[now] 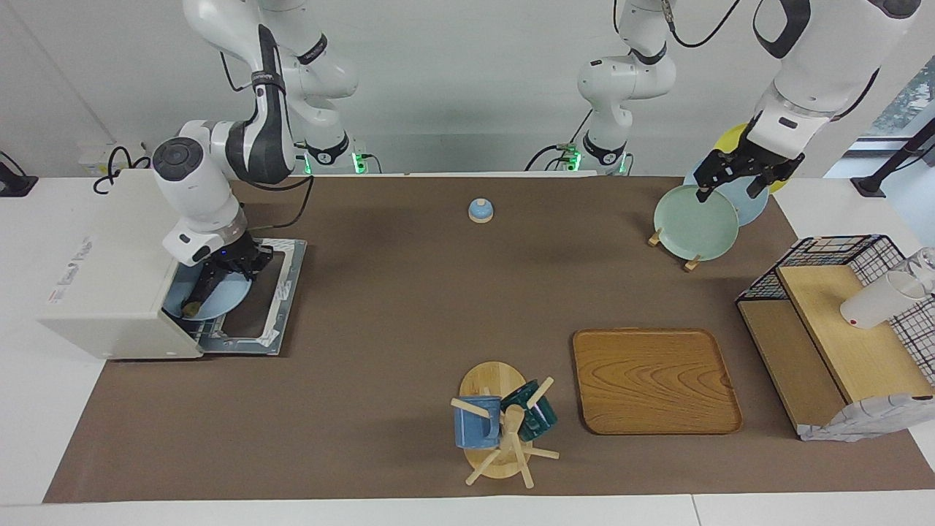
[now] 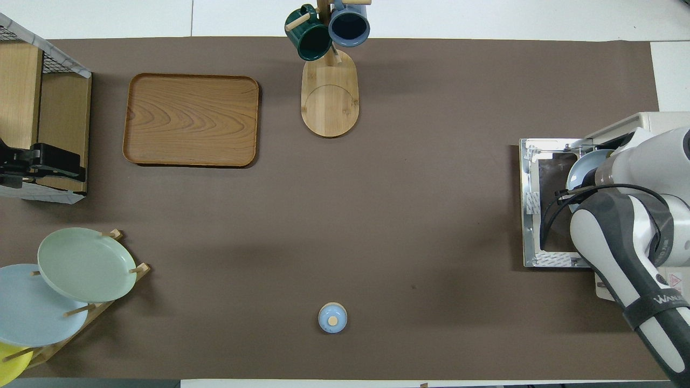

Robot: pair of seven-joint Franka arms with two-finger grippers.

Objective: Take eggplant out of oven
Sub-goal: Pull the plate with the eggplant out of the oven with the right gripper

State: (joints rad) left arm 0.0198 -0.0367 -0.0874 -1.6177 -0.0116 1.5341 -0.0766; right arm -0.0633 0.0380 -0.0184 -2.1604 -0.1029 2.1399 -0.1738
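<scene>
The off-white oven (image 1: 109,270) stands at the right arm's end of the table, its door (image 1: 274,307) folded down flat on the mat. A light blue plate (image 1: 223,299) lies in the oven's mouth. The dark eggplant (image 1: 196,303) lies on the plate, its stem tip pointing away from the robots. My right gripper (image 1: 223,272) reaches down into the mouth, at the plate's rim, by the eggplant's blunt end. The overhead view shows the oven (image 2: 666,121), door (image 2: 539,210) and plate (image 2: 581,168), but my right arm hides the eggplant. My left gripper (image 1: 734,179) waits just beyond the plate rack.
A rack with green (image 1: 695,223), blue and yellow plates stands at the left arm's end. A small blue bell (image 1: 480,210) is near the robots. A wooden tray (image 1: 654,380), a mug tree (image 1: 500,424) and a wire shelf (image 1: 840,336) lie farther out.
</scene>
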